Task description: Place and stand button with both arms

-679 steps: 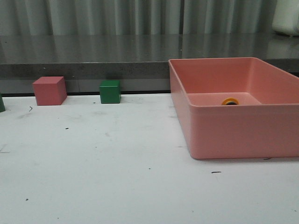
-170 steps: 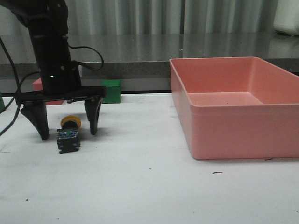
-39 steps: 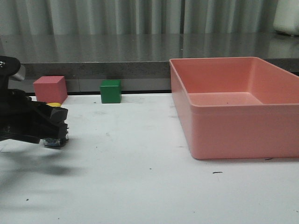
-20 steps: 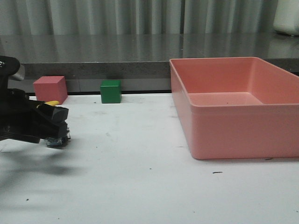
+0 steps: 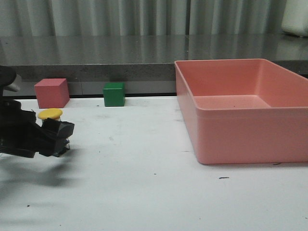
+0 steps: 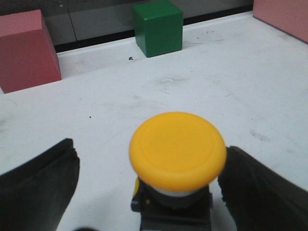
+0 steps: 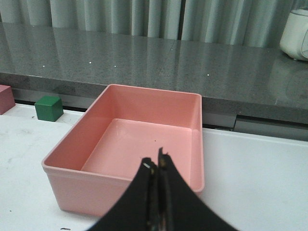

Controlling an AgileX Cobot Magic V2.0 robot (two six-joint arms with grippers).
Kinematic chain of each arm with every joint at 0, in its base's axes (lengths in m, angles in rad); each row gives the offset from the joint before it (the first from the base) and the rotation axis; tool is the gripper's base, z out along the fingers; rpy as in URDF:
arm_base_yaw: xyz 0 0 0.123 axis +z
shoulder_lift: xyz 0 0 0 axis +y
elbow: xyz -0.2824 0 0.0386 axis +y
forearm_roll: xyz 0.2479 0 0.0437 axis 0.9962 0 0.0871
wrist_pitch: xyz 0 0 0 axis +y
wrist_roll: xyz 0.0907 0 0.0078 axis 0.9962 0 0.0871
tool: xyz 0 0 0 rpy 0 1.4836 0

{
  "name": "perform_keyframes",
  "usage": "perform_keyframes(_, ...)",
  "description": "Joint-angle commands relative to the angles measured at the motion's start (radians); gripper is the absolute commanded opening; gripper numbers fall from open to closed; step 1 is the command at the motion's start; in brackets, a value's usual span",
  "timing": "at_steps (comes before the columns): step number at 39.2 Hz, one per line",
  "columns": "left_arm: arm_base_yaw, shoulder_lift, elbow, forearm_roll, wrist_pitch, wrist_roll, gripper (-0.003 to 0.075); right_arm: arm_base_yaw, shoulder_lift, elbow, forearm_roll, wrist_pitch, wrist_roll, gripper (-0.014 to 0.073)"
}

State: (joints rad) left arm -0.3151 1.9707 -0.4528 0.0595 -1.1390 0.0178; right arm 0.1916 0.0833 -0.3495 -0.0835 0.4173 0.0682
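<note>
The button point(image 5: 50, 114) stands upright on the white table at the left, its yellow cap on top. In the front view its dark base is mostly hidden behind my left gripper point(image 5: 58, 136). In the left wrist view the button point(image 6: 177, 151) sits between the two fingers of the left gripper point(image 6: 151, 161). The jaws are apart: one finger point(image 6: 41, 185) is well clear of the base, and the other point(image 6: 262, 192) is close beside the cap. My right gripper point(image 7: 158, 166) is shut and empty, held high in front of the pink bin point(image 7: 86, 192). It is out of the front view.
The large empty pink bin point(image 5: 231, 111) stands at the right. A red cube point(image 5: 50, 92) and a green cube point(image 5: 114, 94) sit at the table's back edge, behind the button. A raised grey counter point(image 5: 120, 53) runs along the back.
The button has gone from tilted in the left gripper's grip to standing upright with its cap up. The left jaws have parted from it. The bin has been empty since the second frame.
</note>
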Motion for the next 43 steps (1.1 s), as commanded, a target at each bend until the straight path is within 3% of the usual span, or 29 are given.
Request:
perform_keyframes(1, -0.011, -0.048, 0.003, -0.007, -0.186, -0.004, 0.0579, -0.004, 0.011, -0.024, -0.013, -0.084, -0.008, -0.0062)
perform_keyframes(9, -0.018, -0.151, 0.005, -0.007, -0.1, -0.004, 0.0579, -0.004, 0.011, -0.024, -0.013, -0.084, -0.008, -0.0062)
perform_keyframes(19, -0.018, -0.36, -0.046, -0.011, 0.238, -0.047, 0.0578, -0.004, 0.011, -0.024, -0.013, -0.084, -0.008, -0.0062)
perform_keyframes(28, -0.018, -0.602, -0.064, -0.011, 0.404, -0.121, 0.0578, -0.004, 0.011, -0.024, -0.013, -0.084, -0.008, -0.0062)
perform_keyframes(36, -0.018, -0.887, -0.102, -0.011, 0.801, -0.121, 0.054, -0.004, 0.011, -0.024, -0.013, -0.084, -0.008, -0.0062)
perform_keyframes(43, -0.018, -1.172, -0.117, -0.011, 1.062, -0.121, 0.0408, -0.004, 0.011, -0.024, -0.013, -0.084, -0.008, -0.0062)
